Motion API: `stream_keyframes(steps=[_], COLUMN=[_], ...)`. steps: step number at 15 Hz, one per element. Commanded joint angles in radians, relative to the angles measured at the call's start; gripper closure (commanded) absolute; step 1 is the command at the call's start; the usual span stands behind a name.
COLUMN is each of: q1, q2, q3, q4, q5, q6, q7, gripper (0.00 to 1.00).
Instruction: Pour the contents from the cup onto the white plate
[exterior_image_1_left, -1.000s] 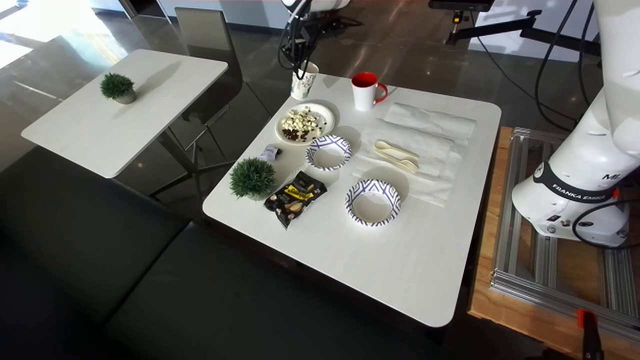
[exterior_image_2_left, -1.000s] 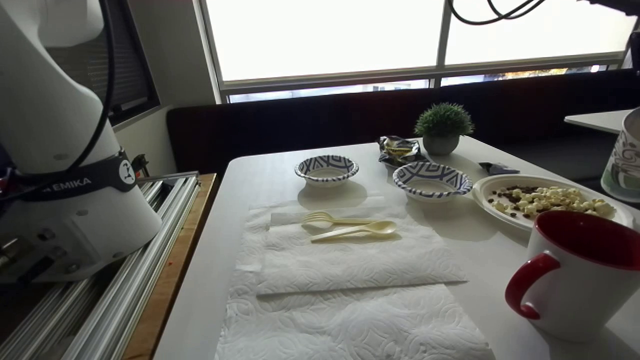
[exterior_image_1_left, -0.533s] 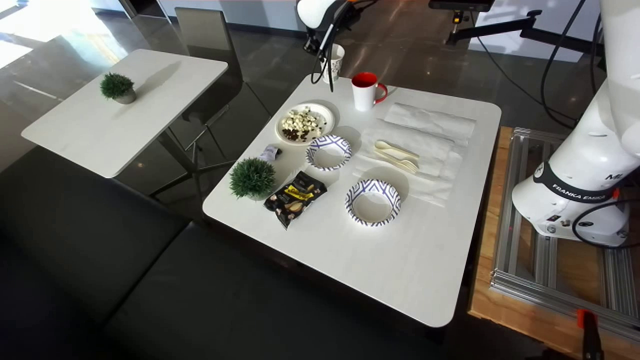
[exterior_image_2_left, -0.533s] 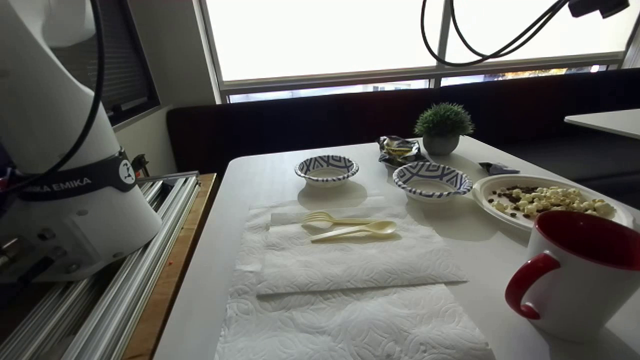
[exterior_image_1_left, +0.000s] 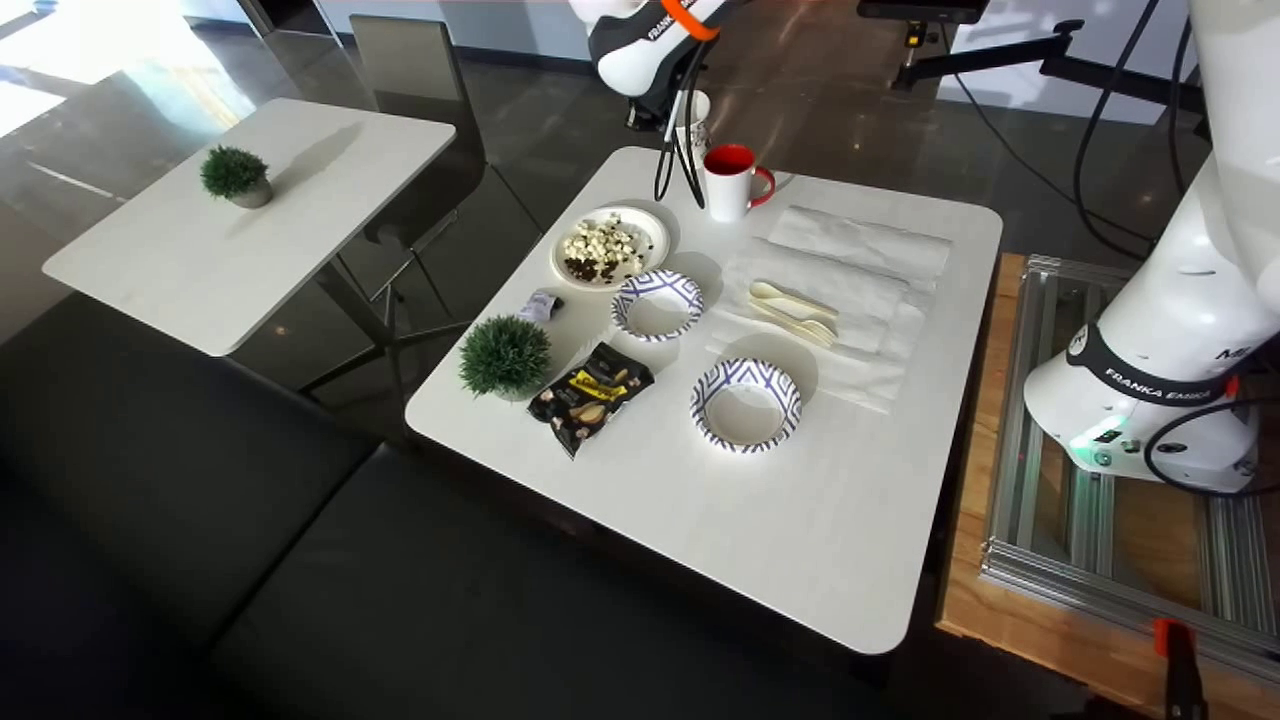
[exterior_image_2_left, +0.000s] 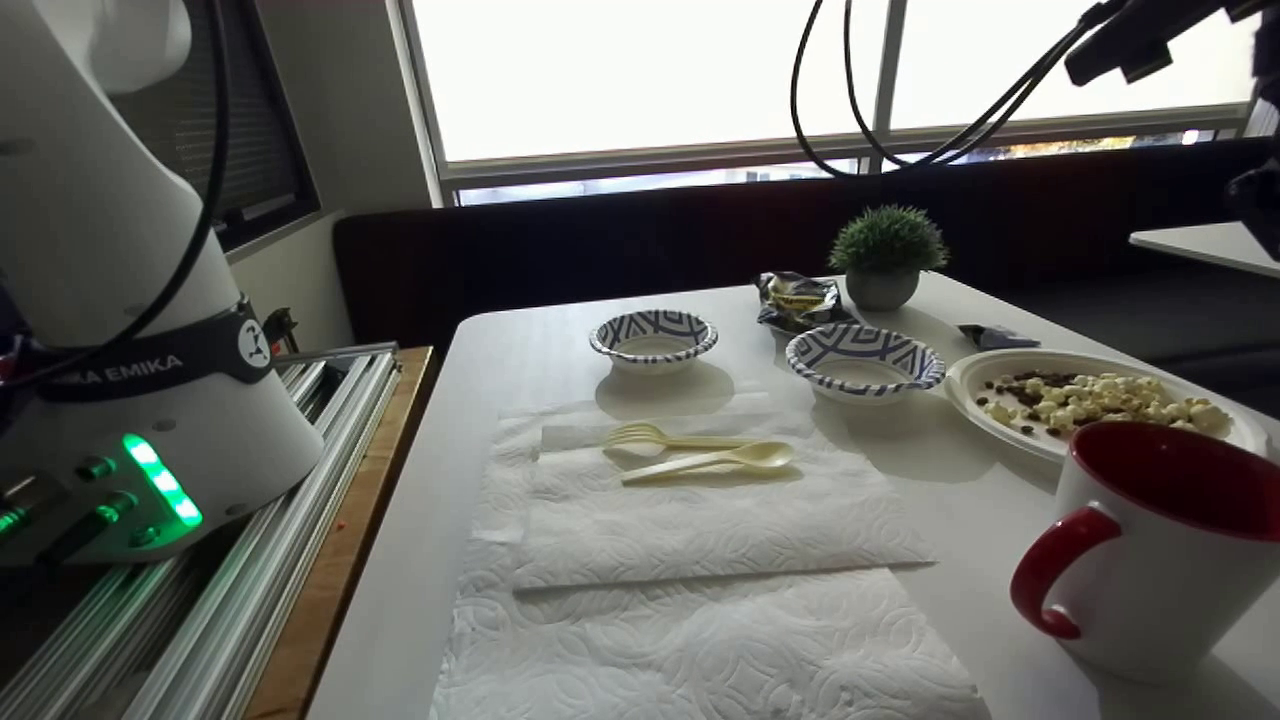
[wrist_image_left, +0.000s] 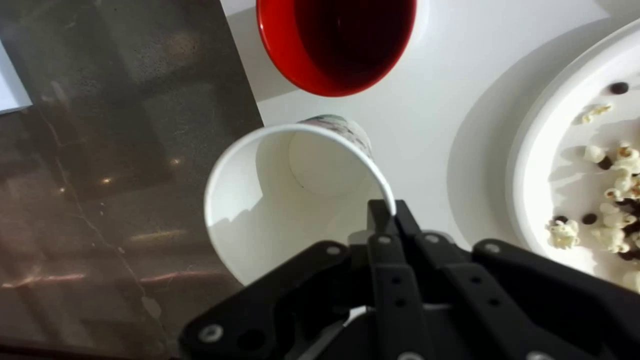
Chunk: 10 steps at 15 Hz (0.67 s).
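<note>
Gripper (wrist_image_left: 393, 214) pinched tight on rim of cup (wrist_image_left: 295, 205): one finger inside the wall, other outside, just the thin wall btwn. Cup's mouth faces wrist view, white inside w/ bottom visible; most of its printed outside hidden by its own rim & the gripper. Cup's by edge of counter (exterior_image_1_left: 850, 530), near red-and-white mug (wrist_image_left: 300, 50); can't tell if base touches counter. In an exterior view cup's partly behind cables (exterior_image_1_left: 673, 135) off arm (exterior_image_1_left: 632, 65), gripper hard to make out there. White plate (wrist_image_left: 530, 150) w/ popcorn (wrist_image_left: 611, 240) & dark bits (wrist_image_left: 589, 218) sits on counter, apart from cup; wrist view cuts it off at R, cuts mug at top. In an exterior view mug, red handle (exterior_image_2_left: 1028, 580) showing, hides pt of plate's near rim; mug & arm's dark end run off R edge.
</note>
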Motion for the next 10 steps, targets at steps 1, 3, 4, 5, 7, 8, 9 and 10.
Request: stream_keyframes(steps=[1,3,4,5,7,8,9,10], q1=[-0.024,-0.036,-0.048,-0.056,-0.078,-0.088,-0.096,-0.105], q2=[0.02,0.025,0.029,0.033,0.044,0.051,0.062,0.071], q3=[0.038,0.052,0.066,0.073,0.095,0.105,0.111,0.119], q4=[0.047,0.056,0.061,0.064,0.074,0.08,0.09,0.097], q5=[-0.011,0.004,0.021,0.028,0.056,0.07,0.079,0.093], q6=[-0.009,-0.003,0.004,0.013,0.033,0.039,0.05,0.058], q7=[-0.039,-0.057,-0.071,-0.078,-0.096,-0.103,-0.109,-0.116], gripper=[0.99,0.99,0.99,0.99,0.99,0.99,0.99,0.99])
